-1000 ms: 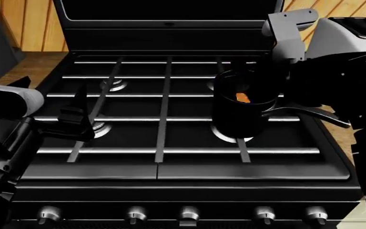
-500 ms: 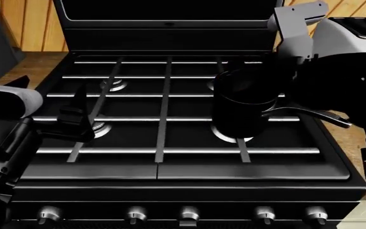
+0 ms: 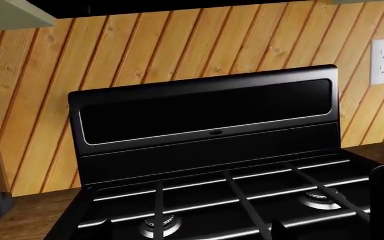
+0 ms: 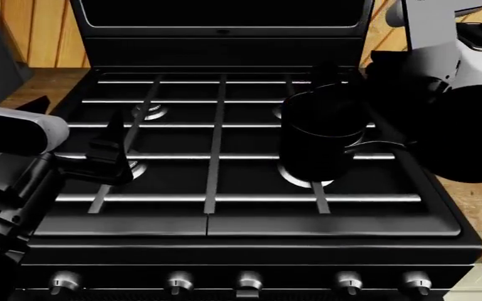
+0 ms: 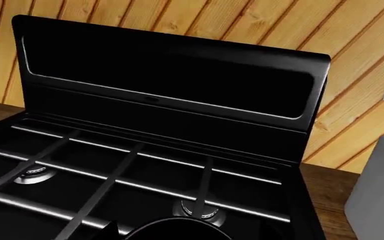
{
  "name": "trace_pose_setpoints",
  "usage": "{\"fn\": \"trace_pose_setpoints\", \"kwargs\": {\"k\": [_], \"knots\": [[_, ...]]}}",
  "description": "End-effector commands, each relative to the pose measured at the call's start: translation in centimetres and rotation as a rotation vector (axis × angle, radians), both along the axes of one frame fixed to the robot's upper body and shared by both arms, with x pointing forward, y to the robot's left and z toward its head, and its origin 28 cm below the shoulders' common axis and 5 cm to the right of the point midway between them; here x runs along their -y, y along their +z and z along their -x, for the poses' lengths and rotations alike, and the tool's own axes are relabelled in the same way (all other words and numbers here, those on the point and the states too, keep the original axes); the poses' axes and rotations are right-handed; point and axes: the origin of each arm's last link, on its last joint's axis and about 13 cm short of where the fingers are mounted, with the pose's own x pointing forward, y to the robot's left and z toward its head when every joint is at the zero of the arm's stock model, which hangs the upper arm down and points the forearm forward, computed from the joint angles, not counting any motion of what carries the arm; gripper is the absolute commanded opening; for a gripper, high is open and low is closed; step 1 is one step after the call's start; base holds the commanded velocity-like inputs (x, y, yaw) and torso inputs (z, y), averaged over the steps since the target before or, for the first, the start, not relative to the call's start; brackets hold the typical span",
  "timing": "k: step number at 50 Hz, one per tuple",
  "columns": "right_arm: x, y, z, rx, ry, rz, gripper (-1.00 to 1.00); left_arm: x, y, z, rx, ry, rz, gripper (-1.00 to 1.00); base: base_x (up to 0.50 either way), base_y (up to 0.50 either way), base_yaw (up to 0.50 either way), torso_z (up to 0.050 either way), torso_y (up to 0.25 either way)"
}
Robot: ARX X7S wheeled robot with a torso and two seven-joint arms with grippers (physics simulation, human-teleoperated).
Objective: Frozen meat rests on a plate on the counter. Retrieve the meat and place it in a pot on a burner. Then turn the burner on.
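The black pot stands on the front-right burner of the stove, its silvery handle pointing right. Its inside is dark and the meat is hidden. My right gripper hovers above and behind the pot, open and empty; in the right wrist view the pot's rim lies just under it. My left gripper is open and empty, low over the front-left burner. The plate is out of view.
Black iron grates cover the stove. Several knobs line its front edge. A white toaster stands on the wood counter to the right. The stove's raised back panel stands against a wood-plank wall.
My right arm has risen and pulled back to the right, away from the pot. The orange meat that showed inside the pot a second ago no longer shows. My left arm barely shifted.
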Motion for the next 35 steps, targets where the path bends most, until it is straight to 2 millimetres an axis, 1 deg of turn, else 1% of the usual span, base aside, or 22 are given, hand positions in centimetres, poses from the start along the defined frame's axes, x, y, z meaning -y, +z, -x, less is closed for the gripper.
{"fn": "trace_pose_setpoints", "kwargs": {"k": [1, 4, 10, 35], "knots": [[-0.02, 0.26, 1.60, 0.073, 0.002, -0.013, 1.00, 0.16, -0.01, -0.11, 0.001, -0.007, -0.009, 1.00, 0.00, 0.00, 0.00, 0.000, 0.000], [0.02, 0.15, 1.58, 0.073, -0.019, -0.002, 1.00, 0.20, 0.01, -0.09, 0.001, -0.007, -0.010, 1.00, -0.16, 0.00, 0.00, 0.000, 0.000], [0.05, -0.01, 1.61, 0.076, -0.042, 0.010, 1.00, 0.29, 0.12, 0.02, 0.002, -0.008, -0.015, 1.00, -0.50, 0.01, 0.00, 0.000, 0.000], [0.23, -0.19, 1.66, 0.083, -0.045, 0.023, 1.00, 0.43, 0.04, 0.03, 0.002, -0.006, -0.025, 1.00, -0.50, 0.01, 0.00, 0.000, 0.000]]}}
